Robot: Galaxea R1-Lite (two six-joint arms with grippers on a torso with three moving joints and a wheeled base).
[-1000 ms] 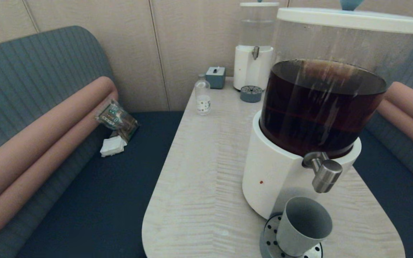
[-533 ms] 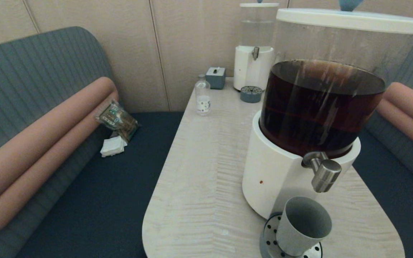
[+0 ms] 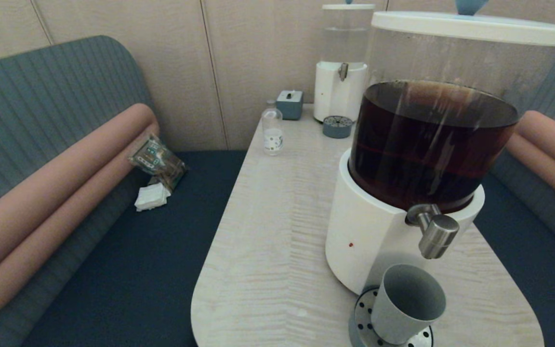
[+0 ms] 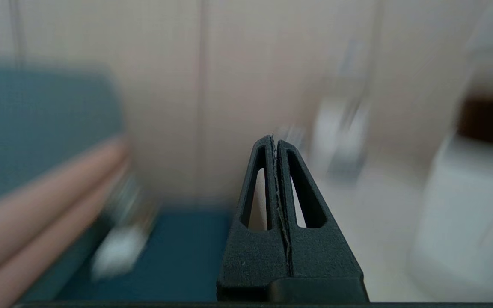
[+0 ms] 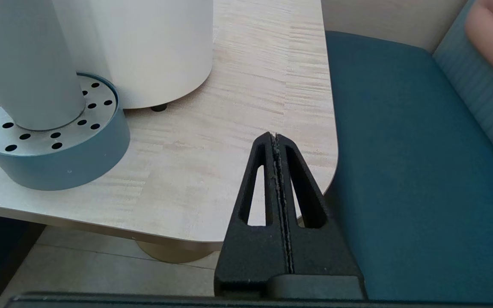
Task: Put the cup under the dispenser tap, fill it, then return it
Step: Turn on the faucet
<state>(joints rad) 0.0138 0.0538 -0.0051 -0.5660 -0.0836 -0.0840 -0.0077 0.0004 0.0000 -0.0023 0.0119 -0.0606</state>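
Note:
The grey-green cup (image 3: 406, 303) stands upright on the perforated drip tray (image 3: 362, 324) at the table's near edge. It sits just below the brushed-steel dispenser tap (image 3: 435, 235) of the large white-based dispenser (image 3: 378, 231) holding dark brown liquid. The right wrist view shows the cup (image 5: 24, 64) on the drip tray (image 5: 49, 145), well off to one side of my right gripper (image 5: 275, 136), which is shut and empty near the table's corner. My left gripper (image 4: 273, 137) is shut and empty, held in the air facing the wall. Neither arm appears in the head view.
At the far end of the pale wooden table (image 3: 277, 231) stand a smaller dispenser (image 3: 341, 67) with clear liquid, its grey tray (image 3: 337, 126), a small clear bottle (image 3: 272, 127) and a grey box (image 3: 290, 103). Benches flank the table; a packet (image 3: 157, 159) lies on the left one.

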